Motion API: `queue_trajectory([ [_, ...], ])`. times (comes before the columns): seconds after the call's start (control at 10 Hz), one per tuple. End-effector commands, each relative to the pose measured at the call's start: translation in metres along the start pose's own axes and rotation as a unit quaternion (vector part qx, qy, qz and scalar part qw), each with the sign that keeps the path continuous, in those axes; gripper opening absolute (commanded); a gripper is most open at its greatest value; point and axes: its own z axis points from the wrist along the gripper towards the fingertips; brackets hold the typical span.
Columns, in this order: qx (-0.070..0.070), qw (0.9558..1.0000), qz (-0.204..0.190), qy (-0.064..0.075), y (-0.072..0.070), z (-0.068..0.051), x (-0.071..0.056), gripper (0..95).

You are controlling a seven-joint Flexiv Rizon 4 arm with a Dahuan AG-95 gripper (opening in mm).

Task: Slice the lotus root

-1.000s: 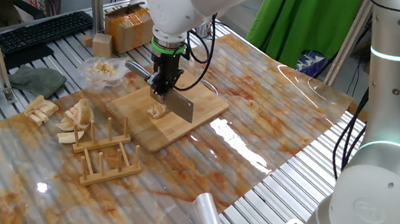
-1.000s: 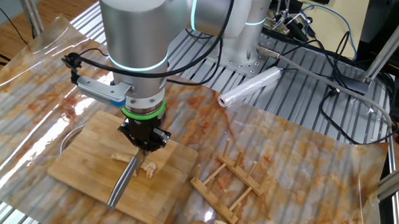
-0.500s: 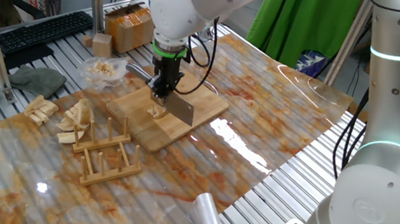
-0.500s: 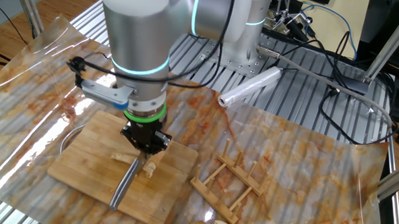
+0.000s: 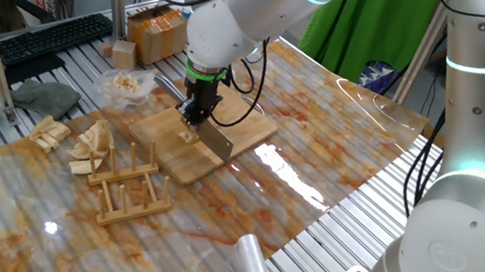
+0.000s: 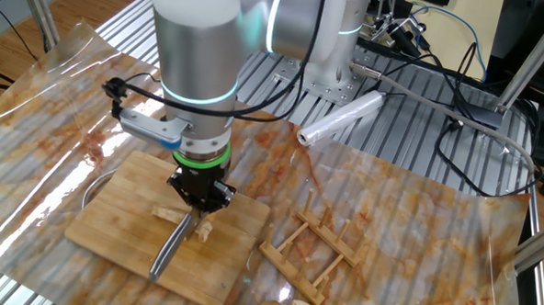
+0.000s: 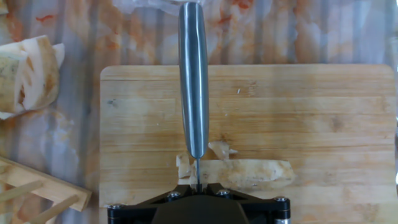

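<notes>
Pincer [image 6: 201, 203] clamped on knife [image 7: 193, 81].
We noted the hand view showed blade edge meeting lotus root [image 7: 245, 173] on board [image 7: 323, 118].

Light tan wooden board [image 7: 311, 124] with fine grain, grey steel knife [image 7: 193, 81] on the board, pale cream lotus root [image 7: 249, 174] on the board, orange-stained marbled sheet [image 5: 338, 151] under the board, green cloth [image 5: 377, 15] behind the board

Wooden rack [image 5: 127, 186] left of centre on the clear plastic sheet [image 5: 336, 133]. Tan wedge pieces [image 5: 84, 143] just above it. Clear bag of pale bits [image 5: 123, 84] upper left; keyboard [image 5: 51, 37] top left; cardboard box [image 5: 157, 33] beside it. Film roll [image 6: 340, 119] upper centre, other fixed view.
</notes>
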Motion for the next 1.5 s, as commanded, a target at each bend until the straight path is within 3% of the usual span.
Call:
queue_trajectory([
  [0.1, 0.001, 1.0, -0.001, 0.001, 0.0, -0.005, 0.0, 0.0],
  [0.6, 0.007, 1.0, -0.001, -0.003, -0.001, -0.013, 0.001, 0.0],
  [1.5, 0.02, 0.9998, -0.008, 0.004, -0.006, -0.031, -0.004, 0.0],
])
